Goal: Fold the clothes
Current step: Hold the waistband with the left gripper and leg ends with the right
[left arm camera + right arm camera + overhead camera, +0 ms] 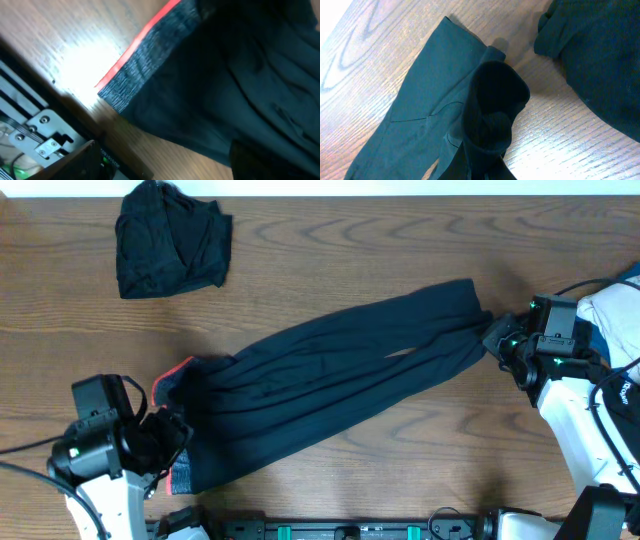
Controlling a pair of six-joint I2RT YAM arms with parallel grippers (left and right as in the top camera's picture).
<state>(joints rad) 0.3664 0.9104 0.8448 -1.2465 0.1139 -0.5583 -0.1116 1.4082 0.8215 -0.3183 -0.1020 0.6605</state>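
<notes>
On the left, the left gripper (168, 438) sits at the waist end of the black trousers (340, 370), just beside their red band (172, 375). Its jaws are spread. The trousers lie stretched slantwise across the table (350, 250). A crumpled black garment (170, 240) lies well apart at the upper left. At the right, the right gripper (497, 335) is pressed together, pinching the bunched end of one leg.
</notes>
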